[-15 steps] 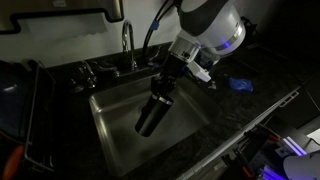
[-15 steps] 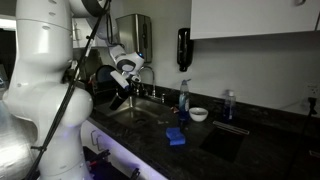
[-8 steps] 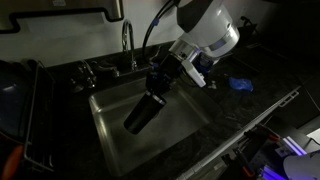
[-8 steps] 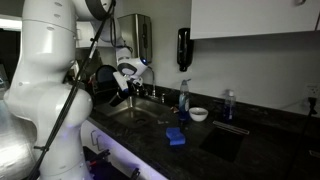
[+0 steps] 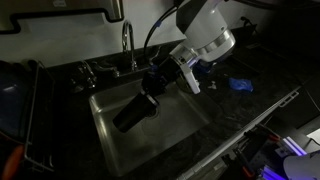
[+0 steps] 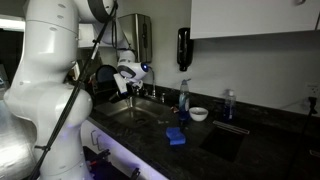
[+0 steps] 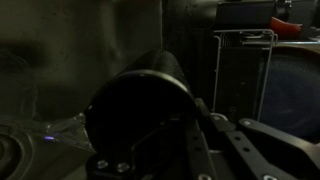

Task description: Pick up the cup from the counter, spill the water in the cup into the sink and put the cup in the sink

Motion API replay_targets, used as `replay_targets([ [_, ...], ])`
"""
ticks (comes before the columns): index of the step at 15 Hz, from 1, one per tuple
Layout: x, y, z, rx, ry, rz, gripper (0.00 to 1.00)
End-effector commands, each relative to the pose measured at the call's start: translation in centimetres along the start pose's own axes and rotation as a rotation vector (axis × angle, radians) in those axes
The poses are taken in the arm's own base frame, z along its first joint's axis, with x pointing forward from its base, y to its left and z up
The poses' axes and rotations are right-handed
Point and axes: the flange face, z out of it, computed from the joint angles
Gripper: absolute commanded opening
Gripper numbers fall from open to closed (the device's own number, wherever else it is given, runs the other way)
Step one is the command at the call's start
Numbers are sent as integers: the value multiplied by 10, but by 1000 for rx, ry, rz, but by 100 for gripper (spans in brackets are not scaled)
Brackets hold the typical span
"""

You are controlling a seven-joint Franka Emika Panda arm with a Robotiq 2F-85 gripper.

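Note:
My gripper (image 5: 155,88) is shut on a dark cup (image 5: 132,112) and holds it tipped almost sideways above the steel sink (image 5: 190,128), base toward the sink's left side. In an exterior view the gripper (image 6: 124,88) with the cup (image 6: 116,97) hangs over the sink (image 6: 145,113) next to the tap. In the wrist view the cup (image 7: 135,95) fills the middle, gripped between the fingers (image 7: 190,125). Water runs from the cup's rim in the dim light.
A tap (image 5: 127,45) stands behind the sink. A dish rack (image 5: 20,110) sits to one side; it shows in the wrist view (image 7: 245,70). A blue sponge (image 5: 240,85) lies on the dark counter (image 5: 255,110). A bottle (image 6: 184,97), a white bowl (image 6: 199,114) and a blue sponge (image 6: 176,136) stand near the sink.
The gripper has turned the cup a little further toward horizontal over the sink, its free end swinging left.

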Motion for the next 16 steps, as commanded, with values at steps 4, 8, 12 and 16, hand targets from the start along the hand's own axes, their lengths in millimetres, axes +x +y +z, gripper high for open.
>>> replay_targets([
  [4, 6, -1, 2, 102, 13, -7, 2],
  [8, 5, -2, 4, 137, 15, -6, 2],
  [12, 4, -3, 3, 158, 13, -2, 2],
  [16, 4, -2, 3, 163, 8, -2, 2],
])
